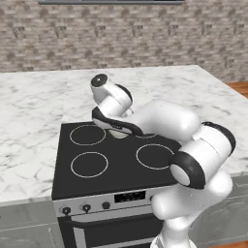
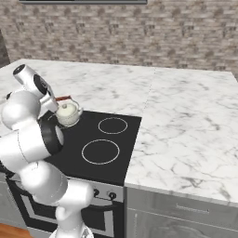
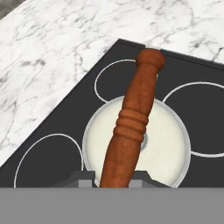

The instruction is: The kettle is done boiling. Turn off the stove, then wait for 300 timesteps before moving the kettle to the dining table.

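The cream-white kettle [image 3: 168, 144] hangs right below my hand, over the black glass stove [image 3: 65, 122], and overlaps several white burner rings. Its reddish-brown handle [image 3: 133, 118] runs up from between my finger tips. My gripper [image 3: 113, 177] is shut on the near end of that handle. In the right base view the kettle [image 2: 68, 113] sits at the stove's [image 2: 121, 139] back left, beside my wrist. In the left base view my hand [image 1: 116, 125] covers most of the kettle [image 1: 117, 134]. I cannot tell whether it touches the glass. The dining table is out of view.
White-and-grey marble counter [image 2: 186, 125] flanks the stove on both sides and behind, up to a brick wall [image 1: 121, 34]. Small black knobs [image 1: 86, 208] and a display [image 1: 130, 196] line the steel front panel. My own arm [image 1: 193, 155] crosses the stove's front right.
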{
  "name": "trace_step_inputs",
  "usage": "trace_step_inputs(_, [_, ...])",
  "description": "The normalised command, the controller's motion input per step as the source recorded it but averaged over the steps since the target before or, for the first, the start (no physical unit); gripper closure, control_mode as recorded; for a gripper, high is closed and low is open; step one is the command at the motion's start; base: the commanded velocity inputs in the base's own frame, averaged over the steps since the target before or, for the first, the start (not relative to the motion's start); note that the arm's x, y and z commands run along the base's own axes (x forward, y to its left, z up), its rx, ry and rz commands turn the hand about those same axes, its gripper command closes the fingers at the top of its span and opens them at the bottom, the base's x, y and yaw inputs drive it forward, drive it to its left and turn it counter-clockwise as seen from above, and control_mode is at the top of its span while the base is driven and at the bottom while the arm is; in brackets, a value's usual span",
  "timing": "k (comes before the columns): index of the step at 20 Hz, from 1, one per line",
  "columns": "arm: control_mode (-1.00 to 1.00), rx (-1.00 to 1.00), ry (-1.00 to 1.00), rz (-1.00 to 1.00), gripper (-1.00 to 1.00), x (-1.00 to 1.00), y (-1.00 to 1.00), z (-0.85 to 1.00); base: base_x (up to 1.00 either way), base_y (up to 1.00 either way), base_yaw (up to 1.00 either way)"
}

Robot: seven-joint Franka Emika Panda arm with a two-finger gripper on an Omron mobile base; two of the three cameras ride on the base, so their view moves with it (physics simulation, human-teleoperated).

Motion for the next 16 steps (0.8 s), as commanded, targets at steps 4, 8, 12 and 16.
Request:
trace_step_inputs(4, [-1.0,0.01,0.0,-0.09,1.0,-0.36,-0.44,0.26,0.0,0.0,0.0])
trace_step_inputs(8, [-1.0,0.0,0.0,-0.09,1.0,-0.35,-0.4,0.28,0.0,0.0,0.0])
trace_step_inputs(12, [-1.0,0.0,0.0,-0.09,1.0,-0.35,-0.38,0.29,0.0,0.0,0.0])
trace_step_inputs(16, [-1.0,0.0,0.0,-0.09,1.0,-0.32,-0.36,0.3,0.0,0.0,0.0])
